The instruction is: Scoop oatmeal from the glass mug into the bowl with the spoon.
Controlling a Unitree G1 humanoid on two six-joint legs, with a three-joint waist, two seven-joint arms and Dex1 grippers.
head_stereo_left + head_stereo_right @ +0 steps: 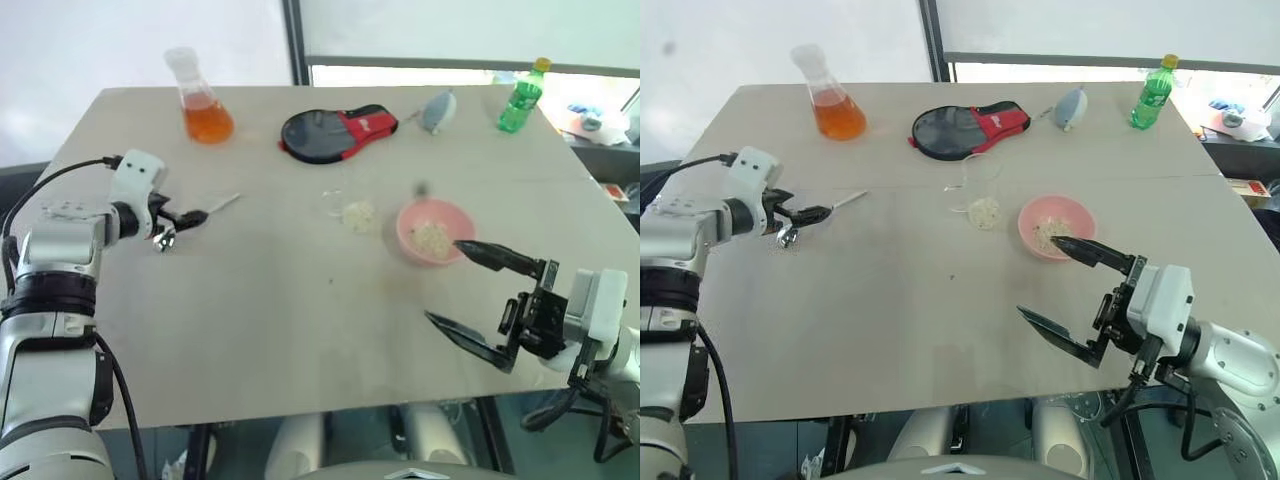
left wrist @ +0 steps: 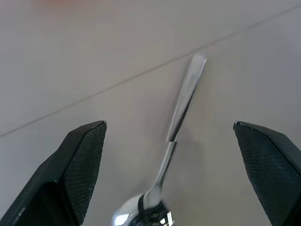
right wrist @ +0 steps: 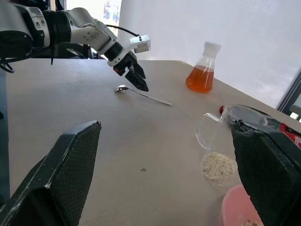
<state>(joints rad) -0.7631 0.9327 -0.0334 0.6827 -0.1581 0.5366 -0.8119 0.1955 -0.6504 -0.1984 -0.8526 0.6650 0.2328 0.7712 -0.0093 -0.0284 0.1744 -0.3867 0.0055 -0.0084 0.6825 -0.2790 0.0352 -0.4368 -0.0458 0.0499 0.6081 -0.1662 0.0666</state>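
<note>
The spoon is lying flat on the table, toward nine o'clock of the table's middle, with its oval bowl under the left gripper and its handle pointing off toward two o'clock. The left gripper is hovering just over that spoon bowl with its jaws spread wide, one on either side of the spoon, grasping nothing. The glass mug is standing near the table's centre, with oatmeal sitting in its bottom. The pink bowl is sitting just beside the mug at three o'clock, and some oat flakes are already lying in it. The right gripper is hanging at about five o'clock of the bowl, jaws fully parted and empty, its upper finger reaching toward the bowl's near rim.

Judging from this, some oatmeal is in the bowl but a good clump is waiting in the mug, and the spoon is not yet picked up.

Farther out, a conical flask of orange liquid is standing at eleven o'clock, a black and red case at twelve, a grey object at one, and a green bottle beyond it. Nothing is lying between spoon and mug.
</note>
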